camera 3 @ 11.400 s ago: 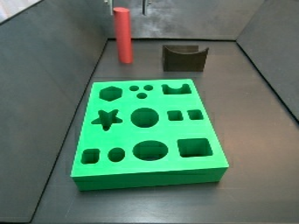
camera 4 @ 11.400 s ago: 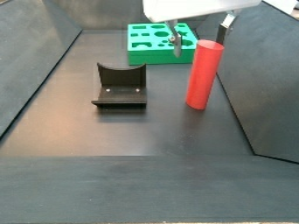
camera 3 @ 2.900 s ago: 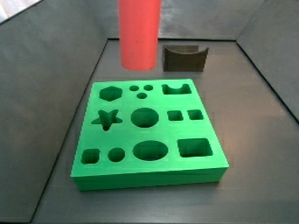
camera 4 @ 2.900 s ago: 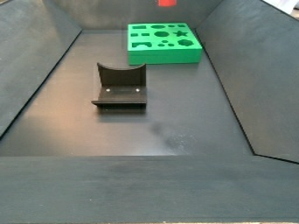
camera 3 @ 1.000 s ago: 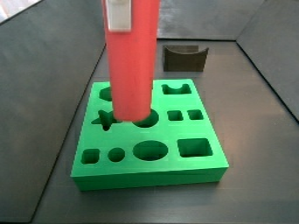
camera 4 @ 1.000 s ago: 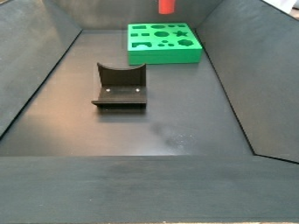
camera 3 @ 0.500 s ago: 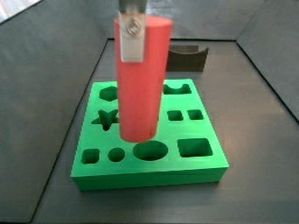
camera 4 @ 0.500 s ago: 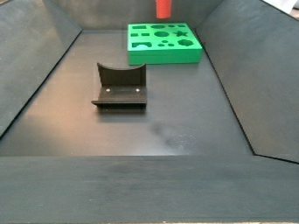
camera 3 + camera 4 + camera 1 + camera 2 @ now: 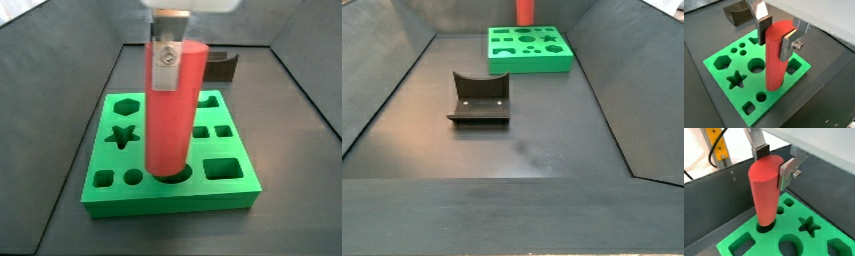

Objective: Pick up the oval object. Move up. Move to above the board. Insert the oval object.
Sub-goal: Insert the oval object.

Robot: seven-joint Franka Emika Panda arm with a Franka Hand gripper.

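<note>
The gripper (image 9: 776, 34) clamps the upright oval object (image 9: 777, 57) near its top; its foot seems just above a hole of the board (image 9: 724, 75).

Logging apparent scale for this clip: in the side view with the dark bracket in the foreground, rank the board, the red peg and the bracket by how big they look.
1. The board looks larger than the fixture, though the fixture is nearer the camera.
2. The oval object, smallest: only its lower part shows, over the board. The pincer holding it is out of frame here.
</note>
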